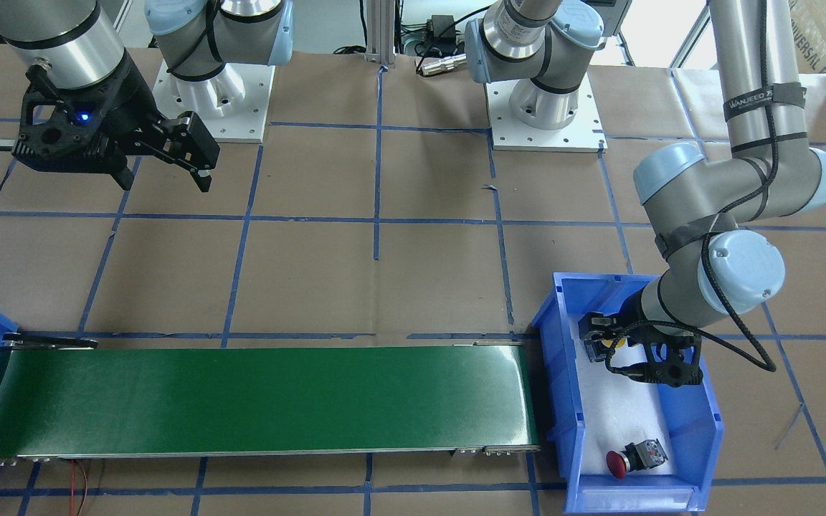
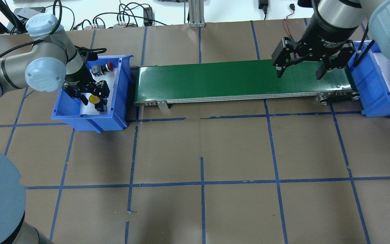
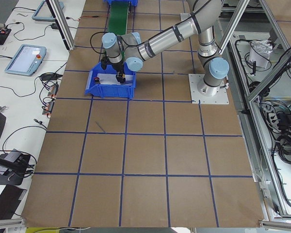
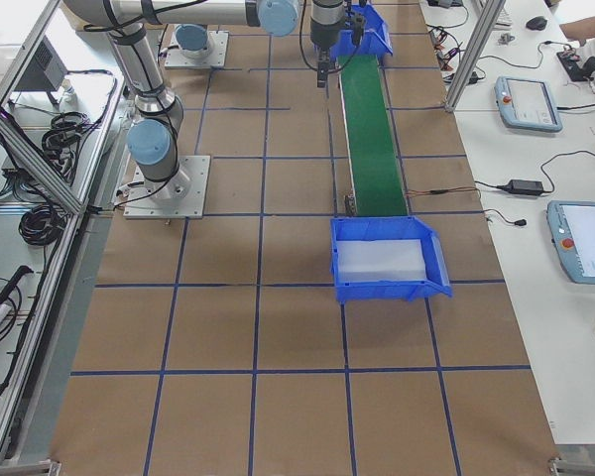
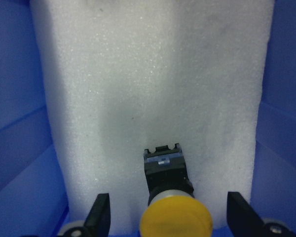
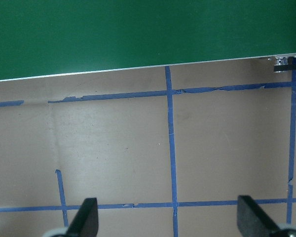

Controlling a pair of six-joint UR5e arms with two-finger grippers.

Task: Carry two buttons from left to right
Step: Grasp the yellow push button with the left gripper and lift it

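The yellow button (image 5: 175, 217) lies on white foam in the left blue bin (image 2: 122, 84); it also shows in the overhead view (image 2: 94, 99) and the front view (image 1: 617, 342). My left gripper (image 5: 170, 217) is down in this bin, open, with one finger on each side of the yellow cap and a gap on both sides. The red button (image 2: 105, 67) lies at the bin's far end, apart from the gripper, and also shows in the front view (image 1: 628, 460). My right gripper (image 2: 300, 71) is open and empty, held high near the right end of the belt.
A green conveyor belt (image 2: 232, 79) runs between the left bin and a second blue bin (image 2: 381, 84) at its right end, lined with white foam. The right wrist view shows the belt's edge (image 6: 138, 34) and brown paper with blue tape lines below.
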